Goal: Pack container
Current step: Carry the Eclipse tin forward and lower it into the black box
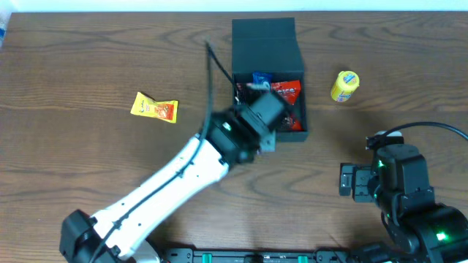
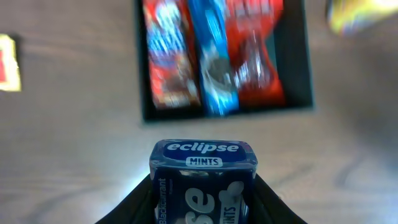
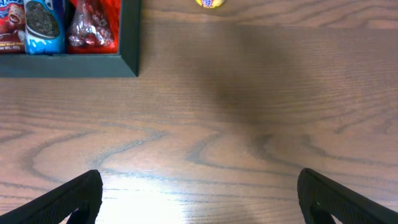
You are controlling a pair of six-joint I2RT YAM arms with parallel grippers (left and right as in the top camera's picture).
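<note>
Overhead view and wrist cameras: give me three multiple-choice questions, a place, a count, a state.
1. Where is the yellow-orange packet? A in the container; B on the table, outside the container; C on the lid.
2. How many snack packets lie in the container? A one; B three; C six.
3. The left pincer is: A open, empty; B shut on the mints box; C out of view.
Key: B, it lies on bare wood; B, left wrist view shows three; B, it clamps the box.

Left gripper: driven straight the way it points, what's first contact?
The mints box in the left gripper would probably meet the container at its near wall, or the snack packets just inside; depth unclear.
</note>
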